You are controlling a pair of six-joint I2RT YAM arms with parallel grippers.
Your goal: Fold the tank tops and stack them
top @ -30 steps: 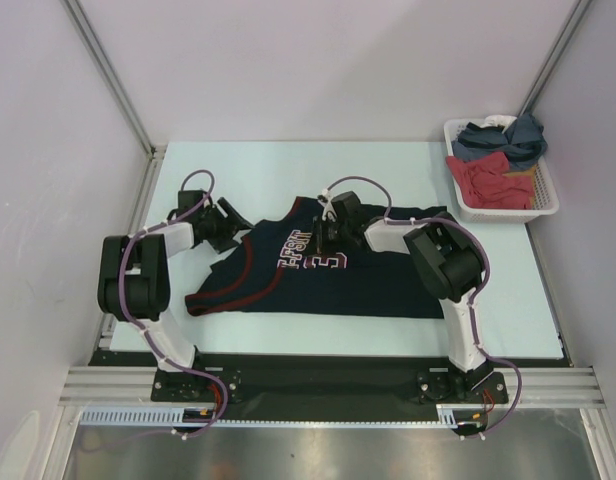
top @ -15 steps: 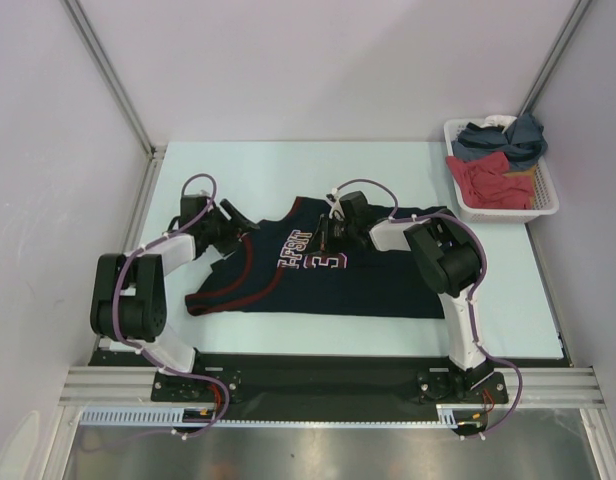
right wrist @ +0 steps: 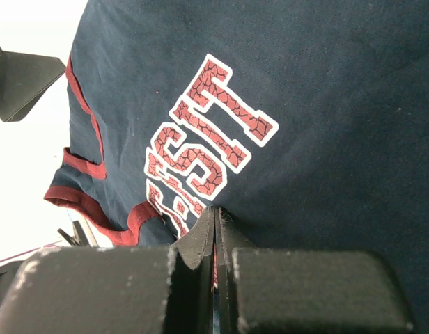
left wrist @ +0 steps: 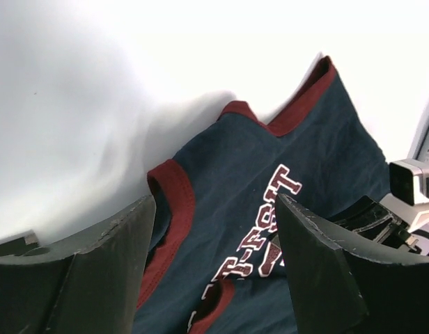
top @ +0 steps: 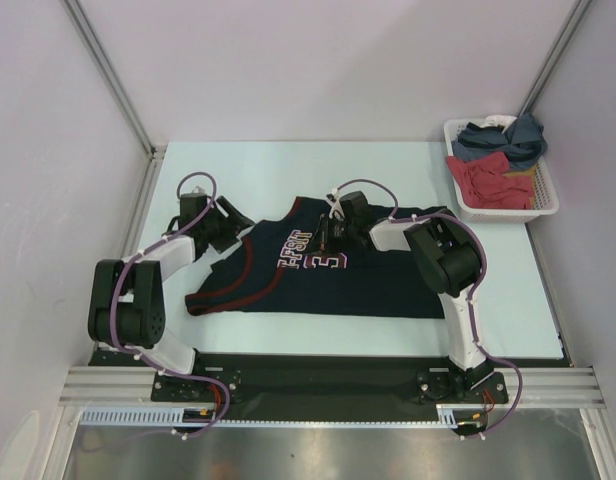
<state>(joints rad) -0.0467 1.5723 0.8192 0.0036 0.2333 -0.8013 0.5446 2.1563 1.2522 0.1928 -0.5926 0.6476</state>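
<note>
A dark navy tank top (top: 328, 285) with red trim and red, white-edged lettering lies spread on the table. It also shows in the left wrist view (left wrist: 305, 160) and the right wrist view (right wrist: 326, 104). My right gripper (top: 328, 232) is shut on a pinch of its cloth at the lettering (right wrist: 214, 209). My left gripper (top: 226, 224) is open just above the top's left shoulder strap (left wrist: 214, 202) and holds nothing. A slate-blue garment (top: 513, 135) lies in the basket; no lettering shows on it.
A white basket (top: 548, 205) at the back right holds a red garment (top: 488, 180), the blue cloth and a bit of white cloth. White walls close in the left, back and right sides. A black rail runs along the near edge.
The left arm's elbow has swung down toward the near edge while its open gripper stays by the shoulder strap. The right gripper stays shut on the cloth and has shifted slightly right.
</note>
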